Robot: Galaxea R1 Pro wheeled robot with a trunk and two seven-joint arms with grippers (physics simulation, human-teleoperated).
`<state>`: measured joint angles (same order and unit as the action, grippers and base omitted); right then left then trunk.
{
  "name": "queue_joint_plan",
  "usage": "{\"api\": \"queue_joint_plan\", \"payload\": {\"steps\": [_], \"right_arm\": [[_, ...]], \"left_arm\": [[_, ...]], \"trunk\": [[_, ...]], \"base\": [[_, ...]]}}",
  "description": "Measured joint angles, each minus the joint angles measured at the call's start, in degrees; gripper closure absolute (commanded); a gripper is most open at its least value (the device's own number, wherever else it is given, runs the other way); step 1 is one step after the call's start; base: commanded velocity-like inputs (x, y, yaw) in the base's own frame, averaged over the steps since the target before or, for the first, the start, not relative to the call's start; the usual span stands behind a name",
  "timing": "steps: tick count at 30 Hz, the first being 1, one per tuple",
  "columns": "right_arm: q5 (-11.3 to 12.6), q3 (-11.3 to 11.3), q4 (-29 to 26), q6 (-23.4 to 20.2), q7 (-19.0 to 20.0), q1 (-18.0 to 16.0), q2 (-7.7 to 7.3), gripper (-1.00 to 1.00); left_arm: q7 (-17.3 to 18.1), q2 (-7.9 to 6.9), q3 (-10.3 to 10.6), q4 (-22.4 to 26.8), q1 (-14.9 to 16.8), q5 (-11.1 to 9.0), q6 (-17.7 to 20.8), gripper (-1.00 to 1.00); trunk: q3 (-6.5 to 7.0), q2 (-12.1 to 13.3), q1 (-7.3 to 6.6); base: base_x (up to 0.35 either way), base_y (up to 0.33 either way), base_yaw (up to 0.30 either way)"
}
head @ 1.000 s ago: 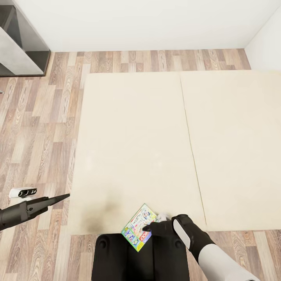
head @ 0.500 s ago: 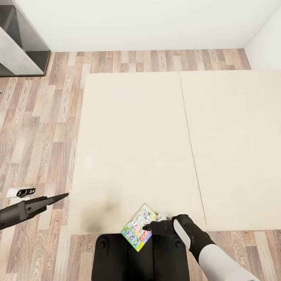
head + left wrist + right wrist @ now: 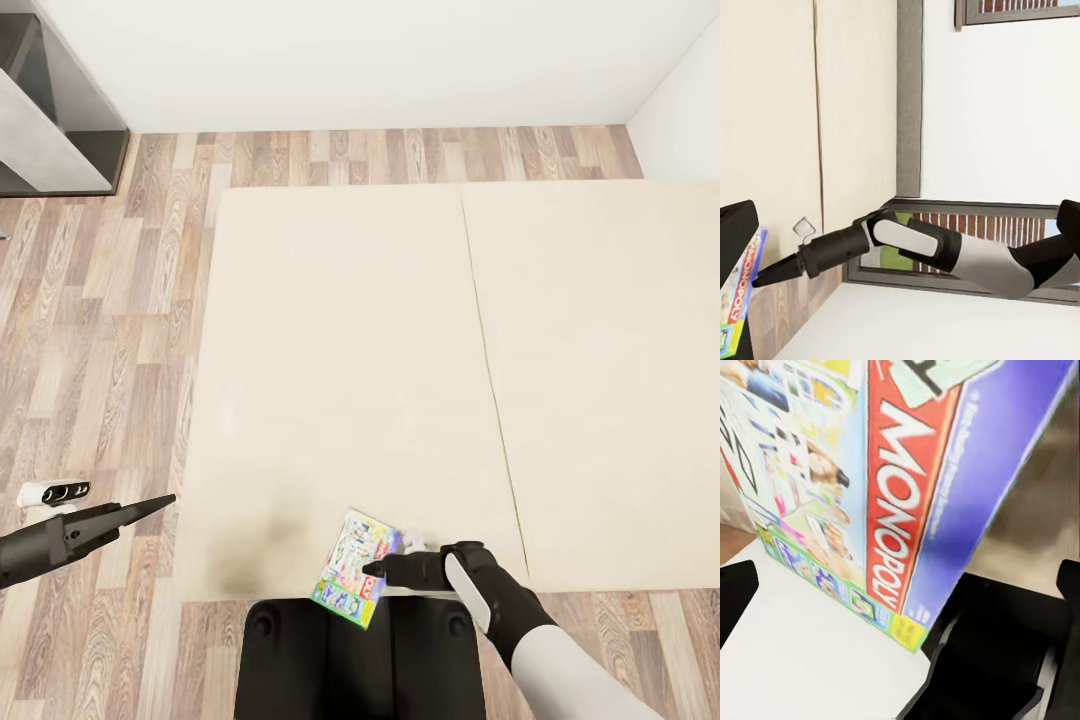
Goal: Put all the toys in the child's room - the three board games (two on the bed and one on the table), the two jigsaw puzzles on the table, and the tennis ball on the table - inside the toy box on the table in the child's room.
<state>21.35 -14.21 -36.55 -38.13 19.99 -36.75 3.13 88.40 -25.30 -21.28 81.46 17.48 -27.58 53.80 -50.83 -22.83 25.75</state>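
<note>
The board game (image 3: pixel 352 568), a Monopoly box by its lettering, sits at about 6 o'clock in the head view, tilted up on the near edge of the bed (image 3: pixel 400 350) and overhanging toward the robot's dark base (image 3: pixel 350 660). In the right wrist view the box (image 3: pixel 881 487) looms close and slightly blurred, its red title band running diagonally, with the dark fingers (image 3: pixel 735 589) showing at either side of it.

The right end effector (image 3: pixel 378 573) is at the box's 3 o'clock edge, its tip touching or just beside the printed face. Its fingers look spread wide around the box in the wrist view, but whether they are actually pressing on it I cannot tell. The left wrist view catches the same arm from the side, its pointed tip (image 3: pixel 765 274) reaching toward the box (image 3: pixel 741 289) at the frame's edge.

The left end effector (image 3: pixel 150 507) hangs at about 8 o'clock over the wood floor (image 3: pixel 110 300), well apart from the bed, its fingers spread wide open and holding nothing.

As for progress, I judge this an early stage: 1 game is only now being picked up from the bed (the rest of the mattress is bare, so the second bed game is not visible here). The surface, toy box, puzzles and ball are not seen, so nothing shows as delivered. What remains appears to be securing this box, carrying it across, and everything after.
</note>
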Motion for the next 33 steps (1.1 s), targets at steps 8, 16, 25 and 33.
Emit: {"api": "queue_joint_plan", "payload": {"steps": [8,16,25,33], "right_arm": [[0.0,0.0,-0.3,0.1,2.2,0.0,-0.09,-1.0],[0.0,0.0,-0.3,0.0,2.7,0.0,-0.05,-1.0],[-0.1,0.0,-0.3,0.1,2.7,0.0,0.09,-1.0],[-0.1,0.1,-0.4,1.9,2.8,0.0,-0.06,-1.0]], "left_arm": [[0.0,0.0,0.0,0.0,0.0,0.0,0.0,-1.0],[0.0,0.0,0.0,0.0,0.0,0.1,0.0,-1.0],[0.0,0.0,0.0,0.0,0.0,0.1,0.0,-1.0],[0.0,0.0,0.0,0.0,0.0,0.1,0.0,-1.0]], "trunk": [[0.0,0.0,0.0],[0.0,0.0,0.0],[0.0,0.0,0.0],[0.0,0.0,0.0]], "base": [[0.0,0.0,0.0],[0.0,0.0,0.0],[0.0,0.0,0.0],[0.0,0.0,0.0]]}}
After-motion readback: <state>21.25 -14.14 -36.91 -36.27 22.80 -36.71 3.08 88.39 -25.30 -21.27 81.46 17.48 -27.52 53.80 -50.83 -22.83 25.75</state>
